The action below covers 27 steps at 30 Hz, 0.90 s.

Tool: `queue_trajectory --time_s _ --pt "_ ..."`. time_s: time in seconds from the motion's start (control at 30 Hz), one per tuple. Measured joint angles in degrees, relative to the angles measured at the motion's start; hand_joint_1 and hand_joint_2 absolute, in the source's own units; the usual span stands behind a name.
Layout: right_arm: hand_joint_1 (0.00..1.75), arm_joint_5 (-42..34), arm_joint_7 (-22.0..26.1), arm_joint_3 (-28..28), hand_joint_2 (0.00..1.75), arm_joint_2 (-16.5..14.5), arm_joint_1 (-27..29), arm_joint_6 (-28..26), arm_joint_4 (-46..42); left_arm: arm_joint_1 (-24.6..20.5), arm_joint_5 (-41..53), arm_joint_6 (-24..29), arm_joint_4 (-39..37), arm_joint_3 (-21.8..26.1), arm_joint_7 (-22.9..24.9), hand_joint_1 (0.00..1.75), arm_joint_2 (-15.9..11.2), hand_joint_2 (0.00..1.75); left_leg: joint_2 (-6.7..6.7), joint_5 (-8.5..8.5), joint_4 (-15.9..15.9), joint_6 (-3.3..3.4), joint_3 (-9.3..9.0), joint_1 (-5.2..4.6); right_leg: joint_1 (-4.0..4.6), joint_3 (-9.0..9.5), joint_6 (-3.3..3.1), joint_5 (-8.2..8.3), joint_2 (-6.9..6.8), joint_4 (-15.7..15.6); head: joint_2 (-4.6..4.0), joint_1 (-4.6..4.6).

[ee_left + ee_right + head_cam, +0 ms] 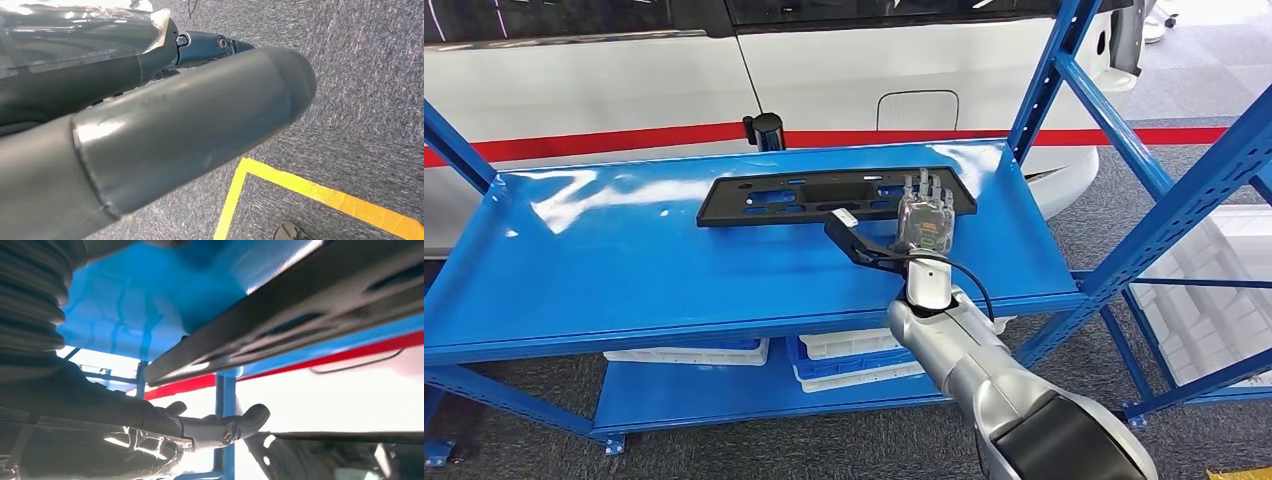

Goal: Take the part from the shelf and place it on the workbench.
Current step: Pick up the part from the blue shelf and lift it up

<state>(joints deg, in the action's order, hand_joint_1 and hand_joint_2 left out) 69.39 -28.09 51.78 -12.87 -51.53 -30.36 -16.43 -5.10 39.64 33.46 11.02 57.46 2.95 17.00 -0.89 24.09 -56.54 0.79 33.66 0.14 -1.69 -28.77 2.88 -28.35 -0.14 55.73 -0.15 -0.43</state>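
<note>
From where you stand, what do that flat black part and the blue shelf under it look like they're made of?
The black part looks like moulded plastic: matte, thin, with shaped cut-outs. That is a guess from its look. The blue shelf looks like painted sheet metal: glossy, with bright reflections. The right hand lies over the part's end.

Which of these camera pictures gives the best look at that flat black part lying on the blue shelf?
The head view: it shows the whole black part lying flat on the blue shelf, with the right hand over its right end. The right wrist view shows it very close up, as a dark slotted edge. The left wrist view looks at floor.
</note>
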Motion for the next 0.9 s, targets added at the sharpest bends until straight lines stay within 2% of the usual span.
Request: queue_trajectory --time_s 0.03,0.1,0.4,0.8,0.83,0.9 --pt "1.71 0.81 -0.31 -0.89 1.75 0.24 0.01 -0.57 -0.05 -0.01 -0.17 -0.01 0.0 0.08 -0.17 0.0 0.0 0.0 0.0 0.0 0.0 0.0 0.0 0.0 0.0 0.0 0.0 0.0 0.0 0.0 0.01 0.0" --pt "1.75 2.54 -0.7 -2.8 1.75 0.67 0.02 -1.61 -0.39 -0.02 -0.54 -0.14 0.0 0.2 -0.64 0.0 0.0 0.0 0.0 0.0 0.0 0.0 0.0 0.0 0.0 0.01 0.0 0.0 0.0 0.0 0.01 -0.01" --pt "1.75 11.14 0.43 -10.83 1.75 1.4 0.24 -2.06 -4.04 -0.13 -1.81 -1.72 0.0 1.53 -2.66 0.0 -0.18 0.0 0.01 0.0 0.0 0.0 0.0 0.0 0.01 0.01 0.0 0.0 0.01 0.01 0.0 0.0" --pt "1.75 14.59 2.07 -16.07 1.75 1.4 1.36 -2.06 -6.67 -0.16 -1.92 -2.11 0.0 2.1 -3.02 0.0 -0.61 0.0 0.01 0.0 0.0 0.0 0.0 0.0 0.0 0.01 0.0 0.0 0.01 0.0 0.01 0.0" --pt "1.59 14.62 2.09 -16.26 1.75 1.4 1.39 -2.06 -6.74 -0.16 -1.92 -2.12 0.0 2.19 -3.02 0.0 -0.63 0.0 0.01 0.0 0.0 0.0 0.0 0.0 0.0 0.01 0.0 0.0 0.0 0.0 0.0 0.0" --pt "0.72 14.78 2.21 -16.52 1.75 1.4 1.5 -2.06 -6.85 -0.16 -1.92 -2.14 0.0 2.39 -3.02 0.0 -0.67 0.0 0.01 0.0 0.0 0.0 0.0 0.0 0.0 0.01 0.0 0.0 0.01 0.0 0.01 0.0"
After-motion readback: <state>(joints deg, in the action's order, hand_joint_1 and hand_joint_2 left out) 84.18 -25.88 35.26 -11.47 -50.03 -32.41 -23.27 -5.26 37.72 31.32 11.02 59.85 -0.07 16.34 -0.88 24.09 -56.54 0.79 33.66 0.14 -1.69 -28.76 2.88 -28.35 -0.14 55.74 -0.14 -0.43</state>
